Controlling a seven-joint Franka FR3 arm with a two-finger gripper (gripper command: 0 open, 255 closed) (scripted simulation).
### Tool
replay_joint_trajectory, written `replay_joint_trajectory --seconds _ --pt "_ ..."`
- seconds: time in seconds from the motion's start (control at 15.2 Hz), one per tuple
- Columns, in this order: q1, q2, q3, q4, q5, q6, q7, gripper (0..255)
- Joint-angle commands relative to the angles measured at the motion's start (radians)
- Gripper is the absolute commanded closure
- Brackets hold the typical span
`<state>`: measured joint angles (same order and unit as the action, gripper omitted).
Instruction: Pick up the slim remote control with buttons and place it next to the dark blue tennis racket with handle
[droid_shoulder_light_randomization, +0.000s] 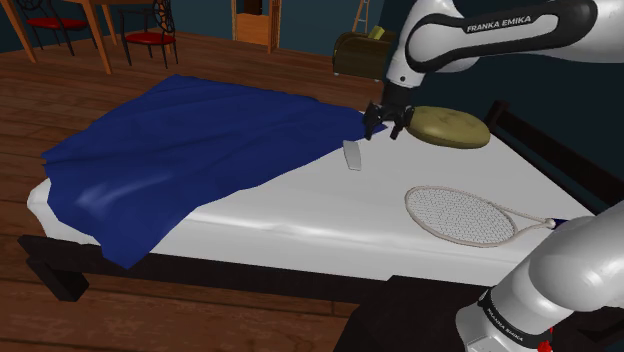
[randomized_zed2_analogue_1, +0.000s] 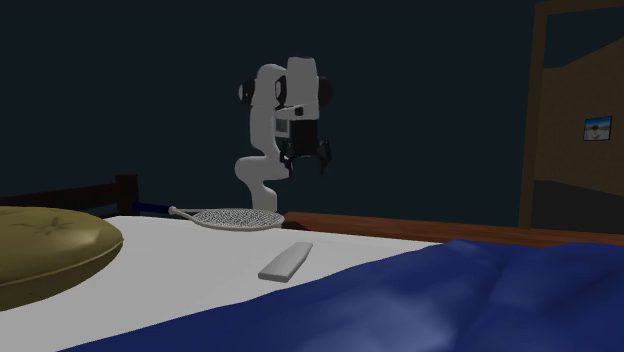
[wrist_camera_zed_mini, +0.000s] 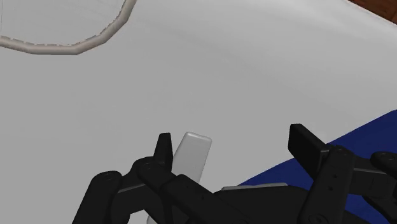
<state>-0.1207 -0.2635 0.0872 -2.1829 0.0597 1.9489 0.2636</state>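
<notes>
— Shoulder view, which step?
— Approach: the gripper hovers above the pale remote on the bed, just beside the blue blanket. The racket lies well apart.
— Second exterior view?
— Remote flat, untouched; dark wall behind.
— Wrist view?
— Fingers spread, remote nearer one. Probably centre, descend, close.

Remote on bed, between blanket and racket, pillow near
</notes>
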Motion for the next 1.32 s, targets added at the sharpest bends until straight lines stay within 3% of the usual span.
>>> replay_joint_trajectory --seconds 0.0,0.99,1.25 --pt "-0.011 0.071 0.002 0.026 -0.009 0.043 0.041 0" --pt "-0.071 0.593 -0.063 0.398 -0.065 0.176 0.286 0" --pt "-0.072 0.630 -0.067 0.400 -0.065 0.211 0.293 0"
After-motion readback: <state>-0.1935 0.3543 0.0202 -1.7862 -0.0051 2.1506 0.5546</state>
